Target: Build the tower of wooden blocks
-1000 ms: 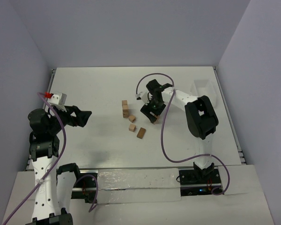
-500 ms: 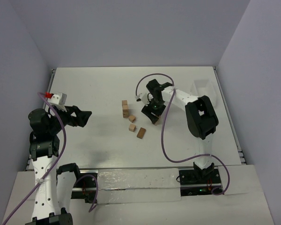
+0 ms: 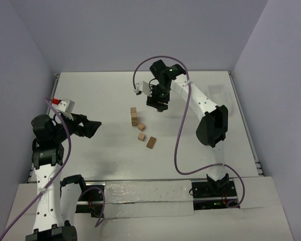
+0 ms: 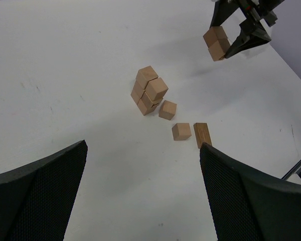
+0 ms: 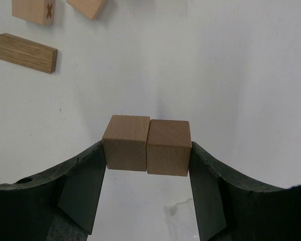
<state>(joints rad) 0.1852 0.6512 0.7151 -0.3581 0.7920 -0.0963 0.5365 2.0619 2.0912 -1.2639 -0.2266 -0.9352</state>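
My right gripper (image 5: 147,150) is shut on two wood blocks (image 5: 126,142) pressed side by side between its fingers, held in the air above the table. The top view shows it (image 3: 158,102) right of and beyond the block cluster. The left wrist view shows the held pair (image 4: 216,43) at the upper right. A tight cluster of several stacked cubes (image 3: 134,116) stands mid-table, also seen in the left wrist view (image 4: 148,90). Two loose cubes (image 3: 141,127) (image 3: 141,136) and a flat wooden piece (image 3: 151,142) lie near it. My left gripper (image 4: 143,191) is open and empty, to the left.
A white translucent bin (image 3: 218,95) sits at the table's right side. The right wrist view shows a cube marked with an X (image 5: 35,10) and the flat piece (image 5: 27,52) on the table below. Walls enclose the table on three sides.
My right gripper has risen from the table beside the loose blocks and moved toward the far side, carrying the two blocks. The left arm shifted only slightly.
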